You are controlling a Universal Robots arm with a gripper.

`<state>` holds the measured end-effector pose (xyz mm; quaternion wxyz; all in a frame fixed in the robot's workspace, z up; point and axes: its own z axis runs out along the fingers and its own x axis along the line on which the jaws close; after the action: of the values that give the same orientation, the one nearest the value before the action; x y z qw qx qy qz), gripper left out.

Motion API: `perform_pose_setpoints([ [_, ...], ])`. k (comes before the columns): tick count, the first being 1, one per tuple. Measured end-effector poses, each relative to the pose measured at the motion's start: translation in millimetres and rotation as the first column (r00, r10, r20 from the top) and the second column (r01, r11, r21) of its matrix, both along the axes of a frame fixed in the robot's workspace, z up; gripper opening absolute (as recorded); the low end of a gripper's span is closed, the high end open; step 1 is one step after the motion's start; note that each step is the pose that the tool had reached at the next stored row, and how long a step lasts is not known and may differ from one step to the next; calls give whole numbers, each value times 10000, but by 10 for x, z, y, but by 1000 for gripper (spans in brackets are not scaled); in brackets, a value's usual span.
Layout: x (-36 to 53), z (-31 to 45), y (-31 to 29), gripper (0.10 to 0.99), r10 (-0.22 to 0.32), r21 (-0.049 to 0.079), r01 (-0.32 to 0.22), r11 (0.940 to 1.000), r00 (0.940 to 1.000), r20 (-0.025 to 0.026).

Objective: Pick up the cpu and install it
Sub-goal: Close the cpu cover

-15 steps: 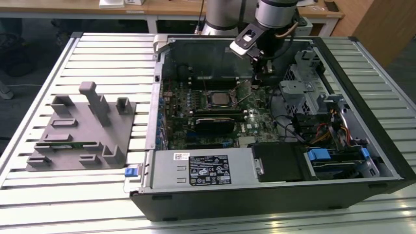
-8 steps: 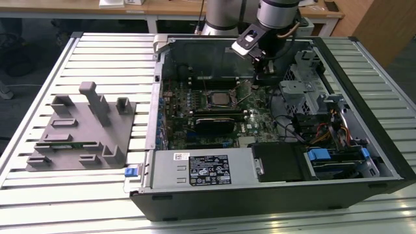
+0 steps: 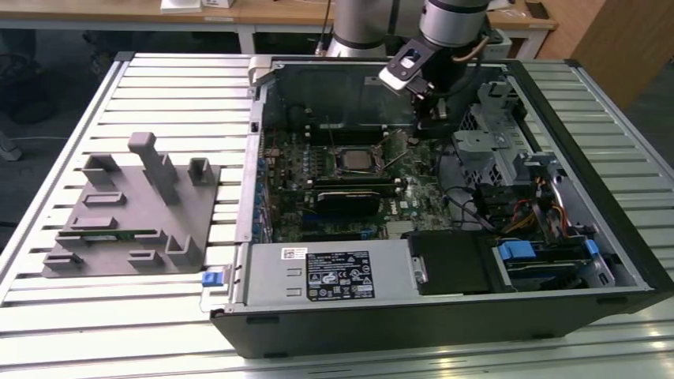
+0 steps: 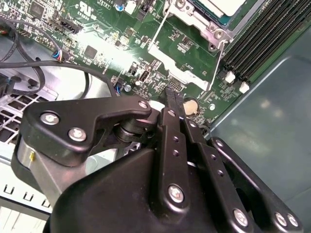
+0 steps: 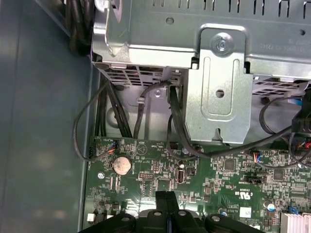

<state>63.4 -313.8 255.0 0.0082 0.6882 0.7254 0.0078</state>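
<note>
The cpu lies flat in the socket of the green motherboard, silver top up, inside the open computer case. In the second wrist view the cpu shows as a pale metal square ringed by the socket's steel frame.

The tool hangs over the board to the exterior view's right of the socket and a little farther back, well apart from the cpu. It is closed and empty. In both wrist views its black fingers press flat against each other with nothing between them.

A round coin cell sits on the board just beyond the fingertips. Farther from the socket on that side stand a grey metal drive cage and loose black cables. On the opposite side of the socket from the tool, the second wrist view shows rows of black memory slots.

Nearer the camera than the socket in the exterior view, a labelled power supply lies along the case's front wall. Far to the exterior view's left of the socket, outside the case, a grey moulded fixture rests on the slatted bench.
</note>
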Motion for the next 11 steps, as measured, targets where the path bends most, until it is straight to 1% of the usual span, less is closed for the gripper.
perform_pose_setpoints([
  [4,9,-16,2,106,-1,0,1,10000,10000,-8],
  [11,4,-104,2,106,-1,0,1,10000,10000,-10],
])
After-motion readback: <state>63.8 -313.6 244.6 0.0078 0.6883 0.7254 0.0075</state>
